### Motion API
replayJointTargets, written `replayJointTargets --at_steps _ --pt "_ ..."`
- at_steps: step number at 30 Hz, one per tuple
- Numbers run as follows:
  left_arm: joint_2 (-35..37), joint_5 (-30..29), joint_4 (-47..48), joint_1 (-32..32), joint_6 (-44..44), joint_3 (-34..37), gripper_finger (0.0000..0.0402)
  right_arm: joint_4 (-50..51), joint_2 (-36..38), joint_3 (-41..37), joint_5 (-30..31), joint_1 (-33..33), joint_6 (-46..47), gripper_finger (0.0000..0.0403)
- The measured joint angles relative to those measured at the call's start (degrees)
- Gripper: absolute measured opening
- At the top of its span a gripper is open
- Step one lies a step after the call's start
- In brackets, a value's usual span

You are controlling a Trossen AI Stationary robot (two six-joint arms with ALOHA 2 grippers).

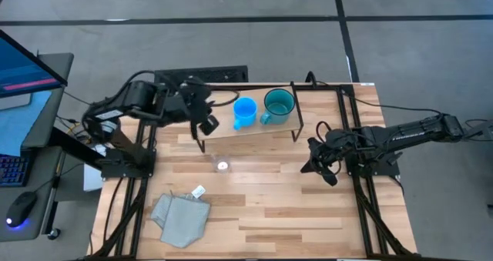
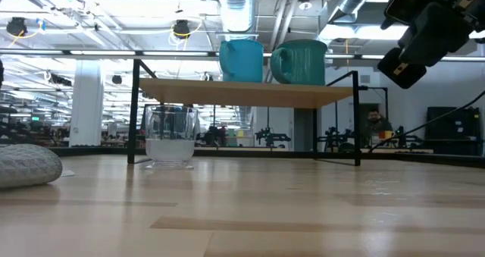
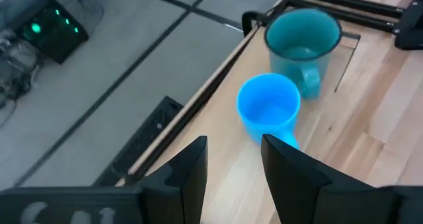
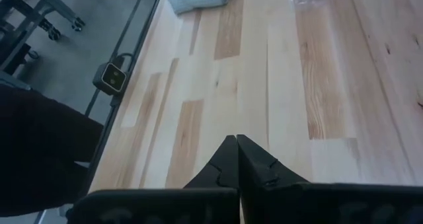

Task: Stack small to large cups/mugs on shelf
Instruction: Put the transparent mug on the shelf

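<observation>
The bright blue mug (image 1: 244,112) and the larger teal mug (image 1: 279,105) stand upright side by side on the light-wood shelf (image 1: 231,128), handles toward the table's near left. The low view shows the blue mug (image 2: 241,60), the teal mug (image 2: 299,62) and the shelf board (image 2: 242,94). The small clear glass cup (image 1: 223,165) stands on the tabletop in front of the shelf, and also in the low view (image 2: 170,138). My left gripper (image 3: 234,159) is open and empty above the shelf's left end (image 1: 205,119), just left of the blue mug (image 3: 268,108). My right gripper (image 4: 236,154) is shut and empty over the table's right part (image 1: 323,167).
A grey cloth (image 1: 181,217) lies crumpled at the table's near left, with a small white tag (image 1: 199,191) beside it. The shelf's black wire legs (image 2: 136,109) stand on the table. Bare wood lies between the glass cup and my right gripper.
</observation>
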State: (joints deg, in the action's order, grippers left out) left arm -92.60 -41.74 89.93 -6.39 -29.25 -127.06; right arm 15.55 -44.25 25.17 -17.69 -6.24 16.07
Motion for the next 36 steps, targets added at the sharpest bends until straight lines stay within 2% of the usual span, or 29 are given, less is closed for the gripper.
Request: replayJointTargets --at_steps 4,6,14,20,26,29,36 --pt "8.2 -0.3 -0.3 -0.9 -7.5 11.4 0.0135 -0.3 0.0 0.0 0.2 0.0 0.4 0.0012" --pt "12.6 -0.4 -3.4 -1.9 -9.6 18.3 0.0135 -1.0 0.0 0.0 0.2 0.0 0.4 0.0012" --pt "29.2 5.9 -31.5 -4.6 -8.5 49.0 0.0135 -4.1 0.0 0.0 1.5 0.0 3.1 0.0012" --pt "33.6 11.0 -48.6 -6.3 -4.3 66.1 0.0135 -4.5 0.0 0.0 1.5 0.0 6.9 0.0012" --pt "30.7 17.3 -58.1 -8.0 4.2 74.5 0.0135 -4.5 0.0 0.0 2.4 0.0 9.0 0.0012" --pt "28.6 20.8 -61.4 -9.2 9.1 75.6 0.0135 -4.6 0.0 0.0 3.0 0.0 9.5 0.0012" --pt "24.7 27.3 -61.8 -10.9 15.7 75.5 0.0135 -4.9 0.0 0.0 4.3 0.0 12.1 0.0012"
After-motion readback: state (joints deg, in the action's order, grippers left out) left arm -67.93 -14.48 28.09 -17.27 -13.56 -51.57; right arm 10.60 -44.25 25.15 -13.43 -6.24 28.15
